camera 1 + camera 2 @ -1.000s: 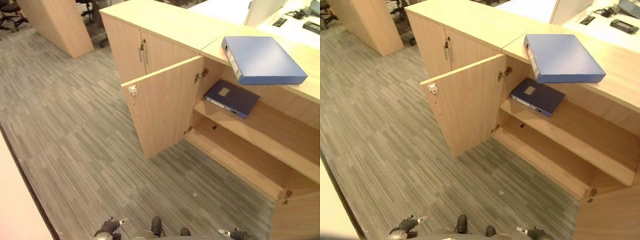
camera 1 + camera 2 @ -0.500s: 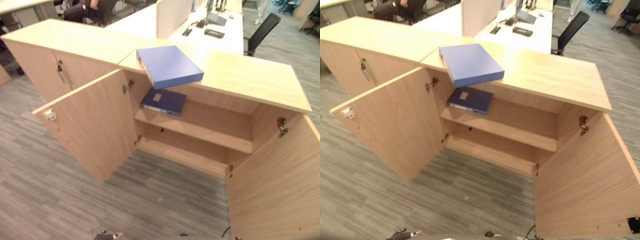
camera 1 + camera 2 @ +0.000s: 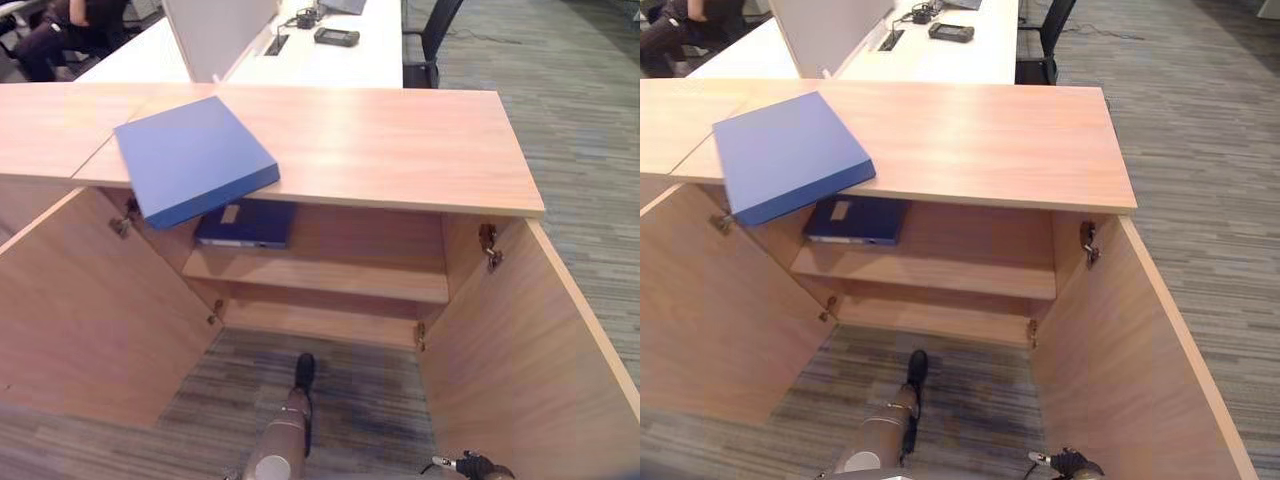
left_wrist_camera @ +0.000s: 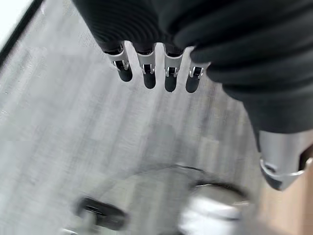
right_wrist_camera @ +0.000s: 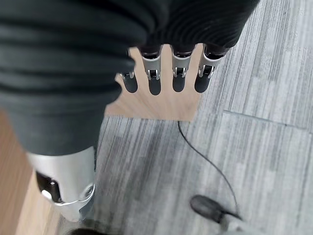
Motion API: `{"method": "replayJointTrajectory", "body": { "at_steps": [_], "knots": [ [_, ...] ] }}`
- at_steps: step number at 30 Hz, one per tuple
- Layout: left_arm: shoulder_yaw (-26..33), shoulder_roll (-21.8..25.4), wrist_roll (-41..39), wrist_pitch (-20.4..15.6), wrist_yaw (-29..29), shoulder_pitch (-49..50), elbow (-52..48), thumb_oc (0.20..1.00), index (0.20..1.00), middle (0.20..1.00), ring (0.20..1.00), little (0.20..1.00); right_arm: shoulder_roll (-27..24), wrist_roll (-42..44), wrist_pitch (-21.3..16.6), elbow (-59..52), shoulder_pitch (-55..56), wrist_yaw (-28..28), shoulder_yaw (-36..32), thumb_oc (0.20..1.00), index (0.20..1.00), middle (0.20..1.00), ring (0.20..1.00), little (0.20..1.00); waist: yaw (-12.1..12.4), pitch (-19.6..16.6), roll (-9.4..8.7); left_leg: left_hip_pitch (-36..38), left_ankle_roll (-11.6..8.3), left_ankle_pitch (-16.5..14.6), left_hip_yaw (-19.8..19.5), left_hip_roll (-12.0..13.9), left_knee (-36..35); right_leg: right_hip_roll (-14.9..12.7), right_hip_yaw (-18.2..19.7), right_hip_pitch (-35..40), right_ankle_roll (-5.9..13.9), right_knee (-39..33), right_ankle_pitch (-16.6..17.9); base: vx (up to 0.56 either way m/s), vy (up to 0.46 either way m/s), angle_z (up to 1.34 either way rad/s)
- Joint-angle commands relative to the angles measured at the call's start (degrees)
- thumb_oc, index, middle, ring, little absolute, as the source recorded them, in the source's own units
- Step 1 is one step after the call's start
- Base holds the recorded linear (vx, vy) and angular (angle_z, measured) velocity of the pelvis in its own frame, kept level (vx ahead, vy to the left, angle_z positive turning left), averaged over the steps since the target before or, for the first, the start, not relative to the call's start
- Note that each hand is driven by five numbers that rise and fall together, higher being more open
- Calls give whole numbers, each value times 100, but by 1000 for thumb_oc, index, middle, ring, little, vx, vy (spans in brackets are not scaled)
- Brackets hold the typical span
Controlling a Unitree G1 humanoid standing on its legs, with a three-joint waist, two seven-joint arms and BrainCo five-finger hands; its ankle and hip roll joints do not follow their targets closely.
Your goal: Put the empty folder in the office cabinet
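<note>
Blue folder [image 3: 192, 158] lies flat on cabinet top [image 3: 400, 140], upper left of frame, one corner hanging over the front edge above the open compartment. Nothing touches it. Just below, a darker folder [image 3: 243, 224] sits on the upper shelf [image 3: 340, 275], left end. Both doors swung wide: left door [image 3: 80, 310], right door [image 3: 520, 360].

Left hand [image 4: 156, 73] and right hand [image 5: 166, 76] hang low over carpet, fingers straight & apart, holding nothing.

Step, by my read: approach only, grasp not begun. Next calls for raising a hand to the overhanging corner, then sliding the folder onto free shelf space at right.
</note>
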Motion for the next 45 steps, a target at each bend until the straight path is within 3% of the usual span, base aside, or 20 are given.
{"method": "replayJointTrajectory", "body": {
  "at_steps": [1, 10, 15, 17, 19, 20, 21, 26, 32, 38, 40, 42, 43, 45],
  "knots": [
    [-113, 167, -75, -130, 26, -387, -31, 1000, 1000, 1000, 1000, 1000, -78, 31, -55, -104, -27, 12, -108, 1000, 1000, 1000, 1000, 1000, 65, -48, -253, 470, -1674, -404, -115, 750, 83, -1304, -287, -900, 411, -813, 770, 193, 275, -38],
    [-114, 382, -52, -188, 79, -697, -87, 1000, 1000, 1000, 1000, 1000, 59, 193, -79, -321, -323, 35, -156, 1000, 1000, 1000, 1000, 1000, -9, -165, -525, 502, -1116, -981, 66, -101, 16, -2193, 32, -1589, 967, -813, 1463, 44, 272, 2],
    [-54, 492, -45, -175, 101, -711, -80, 1000, 1000, 1000, 1000, 1000, 115, 236, -82, -363, -464, 52, -114, 1000, 1000, 1000, 1000, 1000, 32, -144, -562, 504, -994, -1096, 170, -248, 45, -2371, 10, -1814, 1046, -733, 1767, 5, 126, -2],
    [-104, 524, -50, -175, 102, -688, -77, 1000, 1000, 1000, 1000, 1000, 143, 324, -94, -368, -462, 77, -97, 1000, 1000, 1000, 1000, 1000, -81, -94, -540, 579, -944, -1080, 82, -271, 1, -2096, 473, -1964, 887, -516, 1652, 30, 52, 5],
    [-170, 539, -5, -174, 85, -682, -86, 1000, 1000, 1000, 1000, 1000, 157, 391, -104, -334, -426, 80, -39, 1000, 1000, 1000, 1000, 1000, -177, -75, -505, 676, -895, -1041, 24, -299, -90, -1648, 938, -2112, 748, -457, 1439, 28, 36, 21],
    [-170, 538, -4, -174, 85, -680, -86, 1000, 1000, 1000, 1000, 1000, 156, 391, -105, -333, -425, 80, -38, 1000, 1000, 1000, 1000, 1000, -170, -65, -501, 697, -897, -1045, 29, -294, -101, -1643, 946, -2107, 745, -441, 1426, 11, 6, 37],
    [-247, 543, 21, -174, 55, -694, -107, 1000, 1000, 1000, 1000, 1000, 159, 448, -106, -294, -407, 85, 30, 1000, 1000, 1000, 1000, 1000, -251, 12, -471, 790, -864, -1005, -69, -335, -181, -1181, 1185, -2259, 597, -357, 1314, 19, -26, 33],
    [-292, 456, 64, -167, 47, -685, -115, 1000, 1000, 1000, 1000, 1000, 157, 398, -89, -189, -295, 92, 74, 1000, 1000, 1000, 1000, 1000, -290, 62, -452, 933, -907, -975, -289, -394, -264, -873, 1086, -1943, 430, -604, 1237, 31, -90, 35],
    [-270, 329, 144, -122, -13, -526, -14, 1000, 1000, 1000, 1000, 1000, 147, 383, -95, -112, -64, 132, -6, 1000, 1000, 1000, 1000, 1000, -373, -64, -442, 1155, -1006, -1001, -430, -291, -264, -650, 882, -1635, 337, -810, 1209, 58, -101, 14],
    [-332, 331, 175, -125, -17, -497, -56, 1000, 1000, 1000, 1000, 1000, 98, 389, -110, -149, 2, 154, -39, 1000, 1000, 1000, 1000, 1000, -426, -89, -391, 1221, -1079, -960, -483, -229, -264, -663, 739, -1588, 282, -637, 1066, 26, -66, 11],
    [-403, 328, 197, -133, -10, -561, -92, 1000, 1000, 1000, 1000, 1000, 42, 395, -117, -170, -23, 127, -118, 1000, 1000, 1000, 1000, 1000, -486, 22, -371, 1167, -1172, -915, -294, -136, -155, -765, 611, -1680, 247, -428, 984, -105, -7, 10],
    [-460, 325, 226, -144, 13, -666, -160, 1000, 1000, 1000, 1000, 1000, -110, 388, -109, -178, -123, 73, -218, 1000, 1000, 1000, 1000, 1000, -610, 203, -427, 691, -1335, -911, 496, 252, 426, -1044, 404, -1844, 244, -225, 938, -210, 88, 38],
    [-464, 337, 235, -151, 28, -666, -190, 1000, 1000, 1000, 1000, 1000, -142, 403, -103, -167, -137, 42, -242, 1000, 1000, 1000, 1000, 1000, -606, 214, -445, 664, -1337, -926, 624, 424, 549, -1111, 399, -1895, 249, -208, 945, -154, 98, 53],
    [-445, 328, 200, -183, 32, -638, -176, 1000, 1000, 1000, 1000, 1000, -217, 426, -107, -128, -145, 14, -324, 1000, 1000, 1000, 1000, 1000, -602, 187, -467, 683, -1384, -904, 390, 730, 661, -1254, 451, -1959, 306, -200, 982, -37, 141, 40]
  ]
}}
